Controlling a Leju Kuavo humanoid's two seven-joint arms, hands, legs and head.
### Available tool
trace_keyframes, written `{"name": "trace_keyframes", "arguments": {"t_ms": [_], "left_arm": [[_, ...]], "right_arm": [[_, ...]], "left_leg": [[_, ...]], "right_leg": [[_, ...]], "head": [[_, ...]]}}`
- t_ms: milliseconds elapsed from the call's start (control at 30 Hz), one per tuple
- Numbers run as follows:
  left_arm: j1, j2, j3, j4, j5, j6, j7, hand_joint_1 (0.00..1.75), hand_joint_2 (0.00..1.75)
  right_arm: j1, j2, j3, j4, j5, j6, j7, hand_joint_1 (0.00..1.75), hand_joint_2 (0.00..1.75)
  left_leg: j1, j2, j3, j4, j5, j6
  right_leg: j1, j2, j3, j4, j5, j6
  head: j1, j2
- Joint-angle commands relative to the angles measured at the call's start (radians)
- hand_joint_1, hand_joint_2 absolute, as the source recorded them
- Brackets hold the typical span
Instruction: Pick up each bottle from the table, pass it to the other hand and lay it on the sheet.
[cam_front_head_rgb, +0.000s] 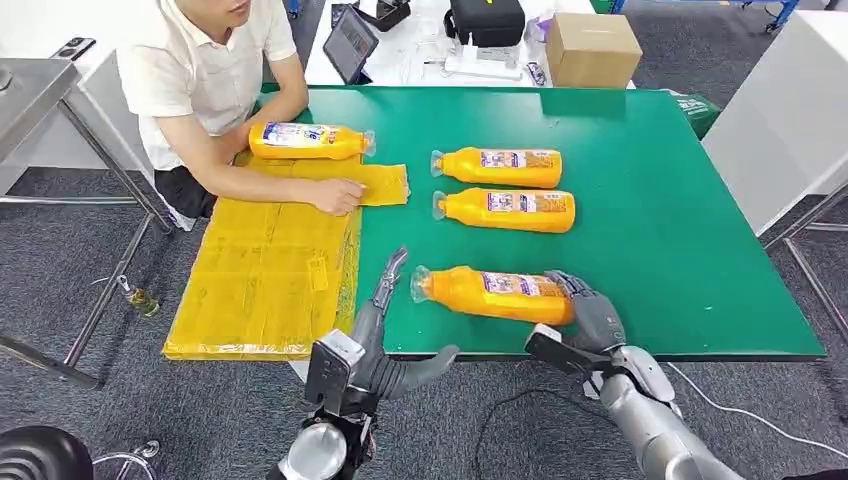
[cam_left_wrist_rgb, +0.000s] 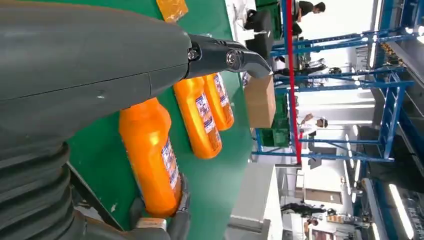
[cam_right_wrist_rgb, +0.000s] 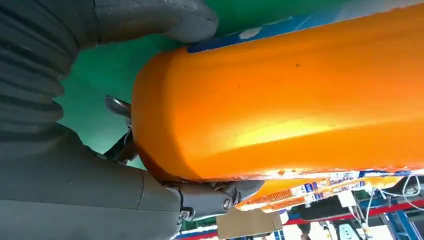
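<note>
right hand (cam_front_head_rgb: 590, 318): grasping near bottle (cam_front_head_rgb: 495, 293) by its base;
bottle axis: left-right, cap toward left hand (cam_front_head_rgb: 392, 290);
left hand: released, beside cap

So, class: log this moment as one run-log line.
right hand: grips nearest bottle | left hand: open beside it | sheet: one bottle laid

Bottle (cam_right_wrist_rgb: 280, 100) cap — in view.

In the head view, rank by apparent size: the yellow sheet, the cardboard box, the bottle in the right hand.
1. Yellow sheet, clearly largest.
2. Bottle in the right hand.
3. Cardboard box, though it sits farther from the camera, so its true size is unsure.
</note>
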Motion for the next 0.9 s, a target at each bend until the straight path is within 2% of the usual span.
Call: {"name": "trace_keyframes", "arguments": {"t_ms": [33,100,167,267,300,333,367,433,533,567,633,767,833,867,900], "left_arm": [[-0.035,0.034,-0.022,0.058,0.025,0.016,-0.004,0.0,1.75],[-0.032,0.033,-0.016,0.055,0.019,0.042,-0.026,0.0,1.75],[-0.02,0.018,0.009,0.043,-0.02,0.174,-0.127,0.0,1.75],[-0.022,0.019,0.009,0.04,-0.02,0.174,-0.127,0.0,1.75],[-0.011,0.004,0.035,0.038,-0.059,0.288,-0.186,0.0,1.75],[0.002,-0.008,0.066,0.038,-0.038,0.315,-0.217,0.0,1.75],[0.008,-0.012,0.076,0.04,-0.016,0.315,-0.221,0.0,1.75],[0.041,-0.016,0.114,0.037,0.033,0.315,-0.266,0.0,1.75],[0.083,-0.026,0.159,0.024,0.013,0.315,-0.269,0.0,1.75],[0.083,-0.006,0.134,0.031,0.067,0.306,-0.25,0.0,1.75],[0.086,0.038,0.088,0.043,0.197,0.218,-0.135,0.0,1.75],[0.088,0.045,0.083,0.05,0.218,0.201,-0.12,0.0,1.75],[0.069,0.062,0.047,0.065,0.262,0.119,-0.048,0.0,1.75],[0.068,0.063,0.044,0.068,0.285,0.09,-0.024,0.0,1.75],[0.059,0.067,0.032,0.078,0.307,0.052,-0.002,0.0,1.75]], "right_arm": [[0.054,0.029,-0.025,0.017,-0.075,-0.017,0.04,1.75,1.75],[0.053,0.036,-0.039,0.011,-0.105,-0.027,0.035,1.75,1.75],[0.054,0.055,-0.061,-0.003,-0.166,-0.023,0.009,1.75,1.75],[0.053,0.061,-0.059,-0.005,-0.166,-0.025,0.011,1.75,1.75],[0.061,0.072,-0.068,-0.036,-0.203,-0.016,0.003,1.75,1.75],[0.077,0.082,-0.065,-0.085,-0.238,-0.021,0.003,1.75,1.75],[0.086,0.087,-0.063,-0.107,-0.255,-0.03,0.003,1.75,1.75],[0.121,0.1,-0.054,-0.191,-0.31,-0.044,0.003,1.75,1.75],[0.149,0.112,-0.057,-0.269,-0.354,-0.057,0.003,1.75,1.75],[0.161,0.112,-0.052,-0.294,-0.36,-0.072,0.003,1.75,1.75],[0.209,0.114,-0.049,-0.377,-0.388,-0.077,0.003,1.75,1.75],[0.223,0.116,-0.045,-0.395,-0.396,-0.075,0.003,1.75,1.75],[0.235,0.114,-0.017,-0.438,-0.412,-0.08,0.003,1.75,1.75],[0.239,0.115,-0.005,-0.459,-0.429,-0.071,0.003,1.75,1.75],[0.247,0.115,0.027,-0.495,-0.453,-0.063,0.003,1.75,1.75]], "left_leg": [[0.001,-0.002,0.002,-0.002,0.0,0.001],[0.001,-0.001,0.004,-0.003,0.0,0.001],[0.001,-0.001,0.003,-0.002,0.0,0.001],[0.001,0.0,0.001,-0.002,0.0,0.001],[0.001,0.0,0.001,-0.001,0.0,0.001],[0.001,0.0,0.0,-0.001,0.0,0.0],[0.001,0.0,0.002,-0.002,-0.001,0.001],[0.001,0.002,0.001,-0.002,-0.001,0.001],[0.0,0.002,-0.001,-0.001,-0.001,0.0],[0.0,0.003,-0.001,-0.001,-0.002,0.001],[0.0,0.001,-0.003,-0.001,-0.001,0.001],[0.0,0.0,-0.002,-0.002,-0.002,0.001],[0.0,0.0,-0.007,-0.001,-0.001,0.001],[0.0,0.002,-0.002,-0.001,-0.003,0.002],[0.0,0.0,-0.007,-0.001,-0.001,0.001]], "right_leg": [[0.001,-0.003,0.003,-0.002,-0.001,-0.002],[0.002,-0.004,0.005,-0.004,-0.001,-0.005],[0.001,-0.003,0.004,-0.002,-0.001,-0.003],[0.001,-0.002,0.003,-0.002,0.0,-0.003],[0.001,-0.002,0.003,-0.002,0.0,-0.003],[0.001,-0.001,0.001,-0.001,0.0,-0.002],[0.002,-0.002,0.004,-0.003,-0.001,-0.005],[0.002,0.001,0.003,-0.002,0.0,-0.004],[0.001,0.002,0.0,-0.001,-0.001,-0.002],[0.001,0.002,0.0,-0.001,-0.001,-0.004],[0.001,0.0,-0.002,0.0,-0.001,-0.002],[0.001,-0.001,0.001,-0.001,-0.004,-0.001],[0.0,0.0,-0.003,0.0,-0.003,0.0],[0.001,0.0,0.001,-0.001,-0.004,-0.002],[0.0,0.0,-0.005,0.0,-0.003,0.0]], "head": [[0.001,0.0],[0.001,0.0],[0.0,0.0],[0.0,0.0],[0.0,0.0],[0.0,0.0],[0.0,0.0],[0.0,0.0],[0.0,0.0],[0.0,0.0],[0.0,0.0],[0.0,0.0],[0.0,0.0],[0.0,0.0],[0.0,0.0]]}}
